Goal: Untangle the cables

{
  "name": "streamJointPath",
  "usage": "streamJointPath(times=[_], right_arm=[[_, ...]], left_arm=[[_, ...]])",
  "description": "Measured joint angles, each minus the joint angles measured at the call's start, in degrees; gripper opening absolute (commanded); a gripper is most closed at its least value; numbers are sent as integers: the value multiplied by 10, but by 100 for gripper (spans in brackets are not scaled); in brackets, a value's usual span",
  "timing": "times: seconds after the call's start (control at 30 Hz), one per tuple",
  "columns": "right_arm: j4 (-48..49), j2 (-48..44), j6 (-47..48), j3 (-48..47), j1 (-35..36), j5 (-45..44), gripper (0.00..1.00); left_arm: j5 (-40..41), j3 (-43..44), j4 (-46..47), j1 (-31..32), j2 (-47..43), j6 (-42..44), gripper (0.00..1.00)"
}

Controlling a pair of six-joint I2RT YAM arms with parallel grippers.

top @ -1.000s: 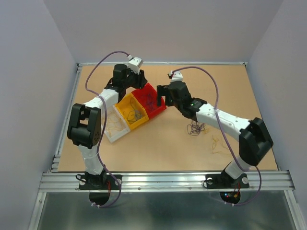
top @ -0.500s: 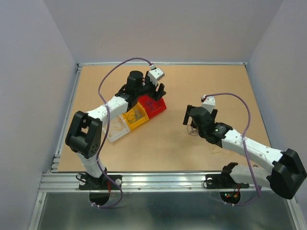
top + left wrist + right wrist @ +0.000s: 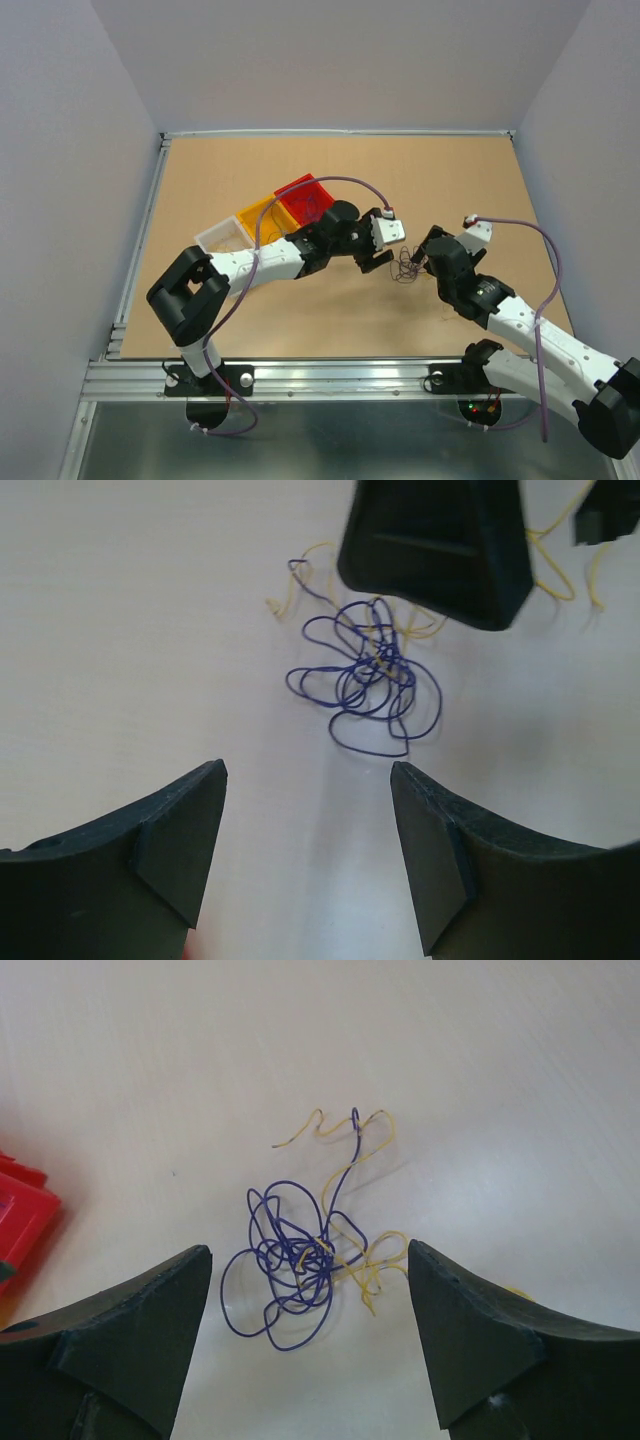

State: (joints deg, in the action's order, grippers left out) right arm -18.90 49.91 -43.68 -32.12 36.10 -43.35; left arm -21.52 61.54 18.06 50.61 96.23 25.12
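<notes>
Two robot hands faced each other across a small clump of cables lying on the tan desk, a little right of its centre. The left hand hung just left of the clump, its jaws spread wide and holding nothing. The right hand hovered just right of it, jaws likewise wide and empty. The wrist views showed purple wire coiled in loose overlapping loops, with thinner yellow strands threaded through and trailing out on one side, the tangle resting on the desk and clamped by neither hand. To the left and farther back stood a diagonal row of three bins: a red bin, a yellow bin and a clear bin
</notes>
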Motion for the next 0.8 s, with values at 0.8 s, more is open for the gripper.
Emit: streamJointPath(times=[0.8], right_arm=[[-13,-160,-42,50,-13,-39,84]], left_arm=[[-37,159,-43,38,244,-31,73]])
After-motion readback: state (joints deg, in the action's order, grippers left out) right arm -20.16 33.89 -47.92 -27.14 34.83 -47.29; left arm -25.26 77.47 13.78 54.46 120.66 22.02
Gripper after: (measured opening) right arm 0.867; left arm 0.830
